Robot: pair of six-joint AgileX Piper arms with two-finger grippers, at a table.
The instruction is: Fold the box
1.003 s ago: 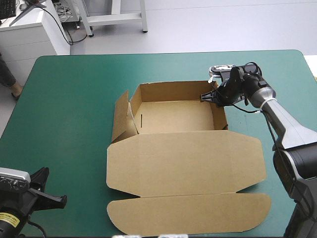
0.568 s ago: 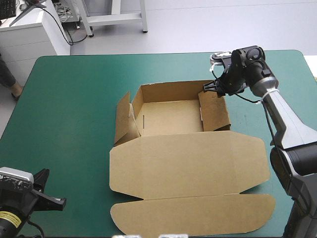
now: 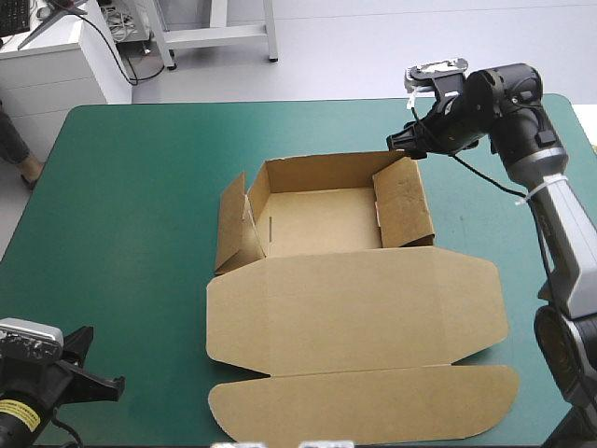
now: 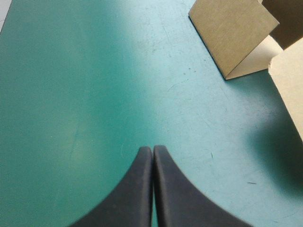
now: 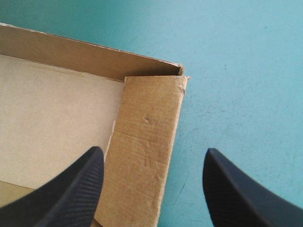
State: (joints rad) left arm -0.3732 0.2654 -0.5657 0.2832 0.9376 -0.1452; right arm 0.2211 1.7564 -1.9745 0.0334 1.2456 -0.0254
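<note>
The brown box point(image 3: 326, 219) lies mid-table as an open tray, its lid point(image 3: 354, 313) flat toward the near edge. Its back wall point(image 5: 85, 54) stands upright. The right wall point(image 3: 406, 203) leans inward and the left flap point(image 3: 231, 224) flares outward. My right gripper point(image 3: 403, 142) hovers open just above the tray's back right corner. In the right wrist view that gripper point(image 5: 154, 152) has its fingers point(image 5: 71, 189) spread either side of the right wall point(image 5: 147, 123), clear of it. My left gripper point(image 3: 103, 383) is shut and empty near the table's front left corner. In the left wrist view that gripper point(image 4: 152, 150) points over teal-green cover toward the left flap point(image 4: 234, 35).
Bare teal-green cover point(image 3: 121, 215) spreads left of the box and behind it. The table's right edge point(image 3: 583, 131) runs close beyond my right arm. A white cabinet point(image 3: 56, 65) stands off the table's far left corner.
My right gripper pushed the right wall inward, then opened, let go and drew up and back from the corner. The left arm has hardly moved.
</note>
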